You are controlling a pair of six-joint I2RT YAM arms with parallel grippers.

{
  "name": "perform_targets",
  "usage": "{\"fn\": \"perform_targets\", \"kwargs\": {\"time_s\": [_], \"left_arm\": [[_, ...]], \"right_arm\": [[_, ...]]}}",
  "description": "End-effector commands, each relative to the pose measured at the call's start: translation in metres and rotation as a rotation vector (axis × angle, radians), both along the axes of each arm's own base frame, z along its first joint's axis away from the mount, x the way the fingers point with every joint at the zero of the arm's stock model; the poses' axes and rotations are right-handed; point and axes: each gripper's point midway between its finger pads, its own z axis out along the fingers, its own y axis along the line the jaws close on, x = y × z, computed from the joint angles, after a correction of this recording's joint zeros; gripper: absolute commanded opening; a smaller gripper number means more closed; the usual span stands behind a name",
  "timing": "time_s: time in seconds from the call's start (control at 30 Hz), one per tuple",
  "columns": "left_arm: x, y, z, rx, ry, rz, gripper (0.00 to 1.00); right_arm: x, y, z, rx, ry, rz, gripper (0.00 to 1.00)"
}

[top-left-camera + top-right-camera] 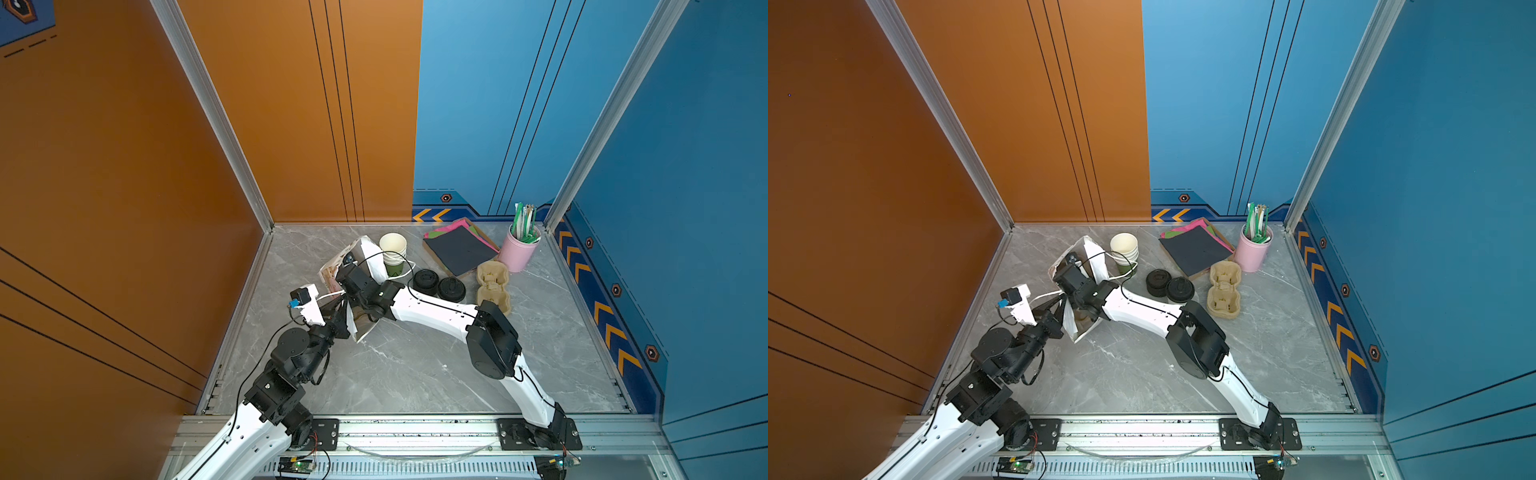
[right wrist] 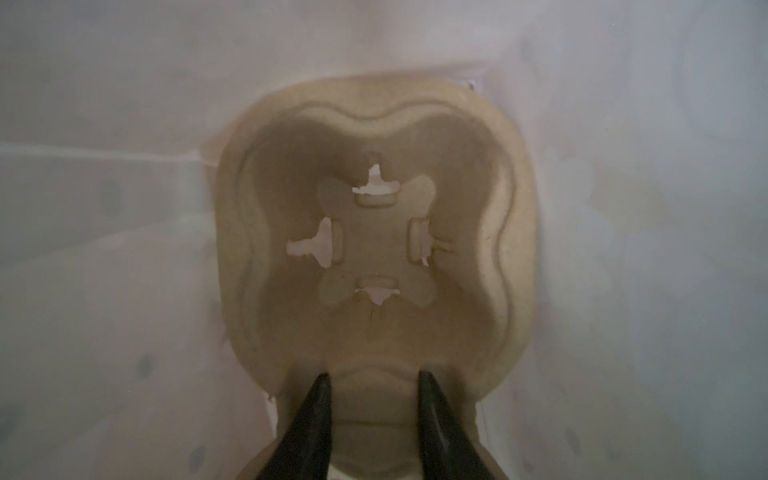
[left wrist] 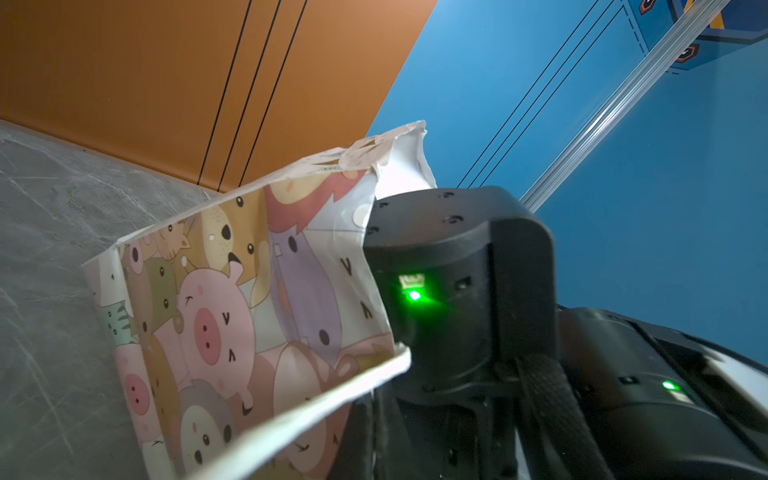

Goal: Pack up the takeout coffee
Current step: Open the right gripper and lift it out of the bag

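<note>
A: Any writing to read?
B: Only print is on the paper bag (image 3: 257,299): cartoon pigs, a dog, a cat. A green LED glows on the right arm (image 3: 457,291) beside it.
A: Takeout coffee?
B: Can't pick it out in any view. The right wrist cam looks inside the bag at a pulp carrier (image 2: 374,137). The cell it shows is empty, and the nearer cell is cut off at the frame edge.
A: Claws?
B: Right gripper (image 2: 374,376) is partway apart, tips at the carrier's middle bridge. Pinching or just resting, can't tell. In both top views it's hidden in the bag. Left gripper (image 1: 340,313) is closed at the bag's near rim. Whether paper sits betw. the tips is too small to see.
A: Rest of the table (image 1: 415,365)?
B: Lidless cup stack (image 1: 392,249), black lids (image 1: 452,289) and a 2nd carrier (image 1: 492,286), all right of the bag.
</note>
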Motion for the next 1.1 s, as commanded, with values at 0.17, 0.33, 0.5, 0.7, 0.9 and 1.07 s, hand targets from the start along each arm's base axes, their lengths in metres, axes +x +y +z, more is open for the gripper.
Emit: {"fn": "perform_targets", "kwargs": {"time_s": [0.17,0.33,0.5,0.7,0.9,1.07], "left_arm": [[-0.005,-0.005,-0.010,0.023,0.014,-0.041,0.00],[-0.005,-0.004,-0.008,0.021,0.011,-0.034,0.00],[-0.005,-0.001,-0.006,0.029,0.010,-0.026,0.00],[-0.005,0.013,-0.010,0.058,0.046,0.040,0.00],[-0.006,0.020,-0.015,0.071,0.062,0.075,0.00],[-0.006,0.021,-0.016,0.085,0.070,0.079,0.00]], "right_arm": [[0.005,-0.001,-0.060,-0.132,0.068,0.065,0.37],[0.008,-0.004,-0.070,-0.176,0.073,0.066,0.41],[0.006,-0.004,-0.057,-0.180,0.068,0.079,0.51],[-0.001,-0.011,0.012,-0.143,-0.015,0.090,0.62],[-0.023,-0.014,0.068,-0.127,-0.110,0.119,0.79],[-0.036,-0.020,0.082,-0.146,-0.147,0.117,0.86]]}}
